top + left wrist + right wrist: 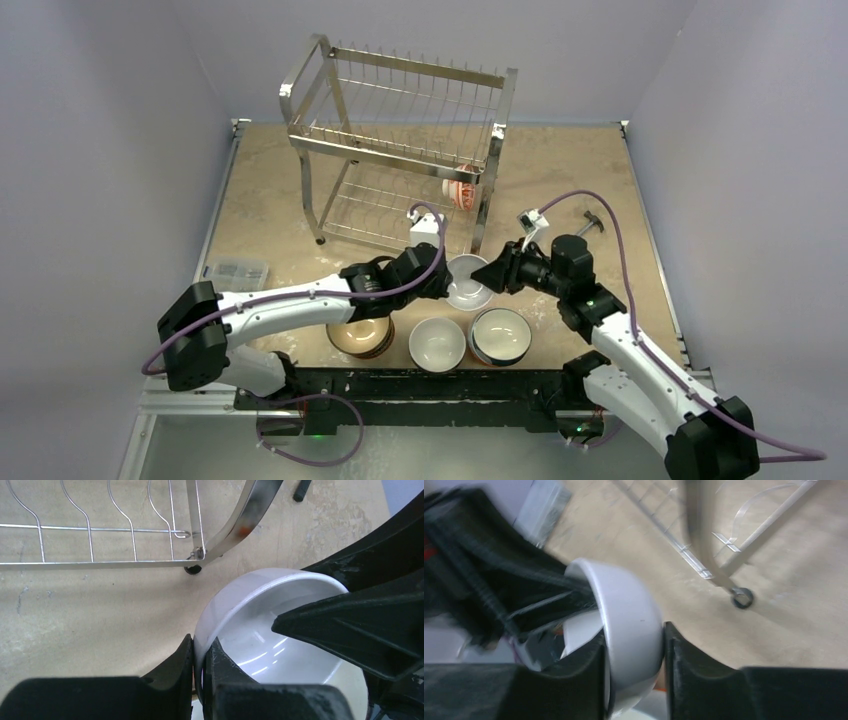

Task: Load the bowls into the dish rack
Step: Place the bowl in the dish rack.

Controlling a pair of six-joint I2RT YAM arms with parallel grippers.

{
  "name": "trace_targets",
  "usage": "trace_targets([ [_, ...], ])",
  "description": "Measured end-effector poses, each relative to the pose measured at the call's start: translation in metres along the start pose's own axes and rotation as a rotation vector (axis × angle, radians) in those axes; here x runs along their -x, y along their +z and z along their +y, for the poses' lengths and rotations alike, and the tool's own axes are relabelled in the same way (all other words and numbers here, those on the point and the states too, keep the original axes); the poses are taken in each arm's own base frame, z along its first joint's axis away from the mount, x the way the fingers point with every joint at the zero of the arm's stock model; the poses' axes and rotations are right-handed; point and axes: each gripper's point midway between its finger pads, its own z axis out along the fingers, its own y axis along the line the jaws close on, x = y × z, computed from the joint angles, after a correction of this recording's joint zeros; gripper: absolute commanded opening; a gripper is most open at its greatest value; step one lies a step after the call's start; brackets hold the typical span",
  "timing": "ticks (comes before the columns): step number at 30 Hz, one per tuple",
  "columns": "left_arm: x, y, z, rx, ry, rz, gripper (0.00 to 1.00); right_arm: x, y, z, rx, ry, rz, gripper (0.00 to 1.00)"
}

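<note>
The left fingers (176,672) pinch the white bowl (240,605) by its rim, just in front of the dish rack (395,148). The right fingers (686,672) are closing on its opposite wall. I'd worry that if the left hold slips, it drops onto the bowls (437,342) beneath.

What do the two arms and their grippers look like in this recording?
The left arm and right arm have white links, black joints and black bases. A purple cable loops along each. The left gripper and right gripper have black wedge-shaped fingers.
</note>
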Motion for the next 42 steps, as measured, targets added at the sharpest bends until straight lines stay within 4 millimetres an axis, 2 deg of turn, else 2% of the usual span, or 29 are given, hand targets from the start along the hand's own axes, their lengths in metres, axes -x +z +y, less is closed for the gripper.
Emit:
trace_targets([
  [2,0.002,-0.001,-0.003,-0.001,-0.003,-0.009,0.00,0.002,0.001,-0.005,-0.026,-0.010,-0.014,0.06],
  [4,0.006,-0.002,-0.006,-0.001,-0.001,-0.023,0.05,0.002,0.003,-0.012,-0.053,-0.021,-0.018,0.01],
  [9,0.012,-0.001,-0.012,-0.018,-0.023,-0.050,0.21,0.000,0.003,-0.026,-0.116,-0.054,-0.019,0.00],
  [13,0.020,-0.005,-0.023,-0.076,-0.056,-0.084,0.42,-0.004,0.003,-0.031,-0.135,-0.039,-0.005,0.00],
  [14,0.021,-0.007,-0.024,-0.087,-0.059,-0.090,0.52,-0.004,0.003,-0.030,-0.131,-0.035,-0.004,0.00],
  [18,0.017,-0.011,-0.017,-0.097,-0.067,-0.095,0.75,-0.007,0.002,-0.021,-0.081,-0.032,0.011,0.00],
  [22,0.011,-0.010,-0.009,-0.086,-0.073,-0.088,0.93,-0.008,0.001,-0.014,-0.051,-0.033,0.018,0.00],
  [26,0.008,-0.010,-0.006,-0.097,-0.089,-0.096,0.98,-0.009,0.000,-0.012,-0.037,-0.033,0.024,0.00],
  [34,0.022,-0.024,-0.009,-0.184,-0.154,-0.140,0.99,-0.009,0.000,-0.011,-0.038,-0.033,0.024,0.00],
  [38,0.031,-0.030,-0.001,-0.263,-0.224,-0.158,0.99,-0.009,0.000,-0.011,-0.037,-0.032,0.023,0.00],
  [42,0.031,-0.034,0.002,-0.365,-0.296,-0.152,0.99,-0.010,0.000,-0.010,-0.034,-0.032,0.027,0.00],
])
